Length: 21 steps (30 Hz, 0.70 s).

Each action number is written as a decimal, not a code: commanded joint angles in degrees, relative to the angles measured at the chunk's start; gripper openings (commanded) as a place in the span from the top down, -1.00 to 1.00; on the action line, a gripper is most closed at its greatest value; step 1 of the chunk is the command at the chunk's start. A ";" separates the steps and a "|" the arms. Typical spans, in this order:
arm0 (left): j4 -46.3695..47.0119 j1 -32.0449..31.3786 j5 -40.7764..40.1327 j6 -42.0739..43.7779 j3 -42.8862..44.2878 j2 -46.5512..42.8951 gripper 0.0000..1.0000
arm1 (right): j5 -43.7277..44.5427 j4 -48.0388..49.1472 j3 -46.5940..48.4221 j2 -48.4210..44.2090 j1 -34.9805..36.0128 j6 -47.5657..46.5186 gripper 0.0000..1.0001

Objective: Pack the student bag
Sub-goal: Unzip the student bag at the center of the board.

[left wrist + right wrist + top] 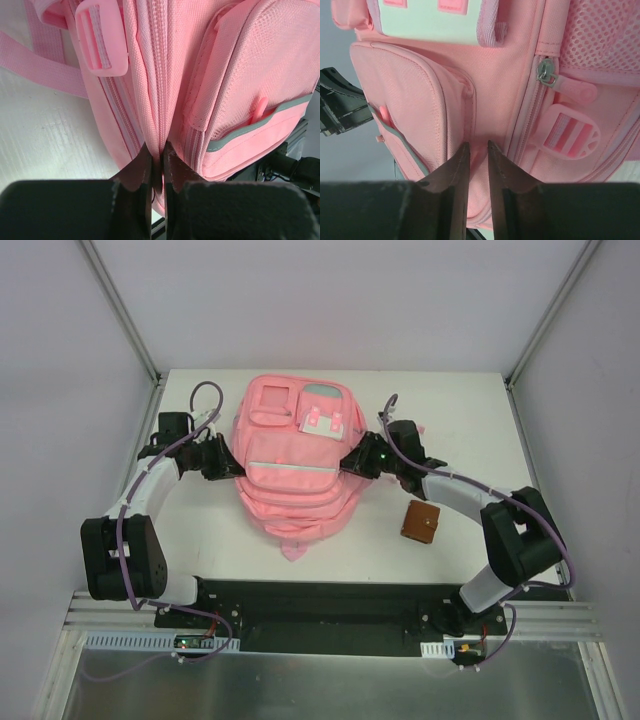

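The large pink fabric backpack point(295, 465) lies flat mid-worktop point(200, 540), the left hand point(157, 150) pinching its side seam and the right hand point(476, 147) narrowly parted against it, grip undeterminable, while a small brown square pouch point(421, 523) lies outside, so packing is judged incomplete.

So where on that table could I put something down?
Bare table lies near-left, between the left arm and the student bag, and far-right, behind the right arm. The strip before the bag is free. Crowded: the bag's sides, at the left gripper and right gripper, and around the brown wallet.
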 commanded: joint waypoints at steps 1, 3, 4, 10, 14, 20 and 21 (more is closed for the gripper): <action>-0.81 -0.16 0.86 0.34 -0.24 -1.28 1.00 | -3.75 -3.97 2.29 -0.76 1.86 -0.17 0.68; -0.81 -0.43 0.68 0.08 -0.51 -1.45 1.00 | -4.53 -4.15 2.64 -0.76 1.77 0.18 0.94; -0.72 -0.52 0.59 0.07 -0.60 -1.63 1.00 | -4.71 -4.24 2.55 -0.93 1.77 0.36 0.94; 0.68 -0.95 -1.08 -1.86 -1.74 -3.12 1.00 | -3.66 -5.38 -0.52 -4.61 2.03 0.72 0.99; 1.74 -0.96 -2.48 -3.87 -2.27 -3.56 1.00 | 0.19 -8.10 -3.24 -8.48 2.56 -0.34 0.99; 7.44 -0.96 -3.36 -9.58 -6.22 -6.28 1.00 | 8.18 -11.79 -7.55 -13.67 4.40 2.03 0.99; 8.24 -0.96 -3.54 -10.29 -7.61 -6.81 1.00 | 9.42 -13.01 -8.08 -14.20 5.28 2.73 0.99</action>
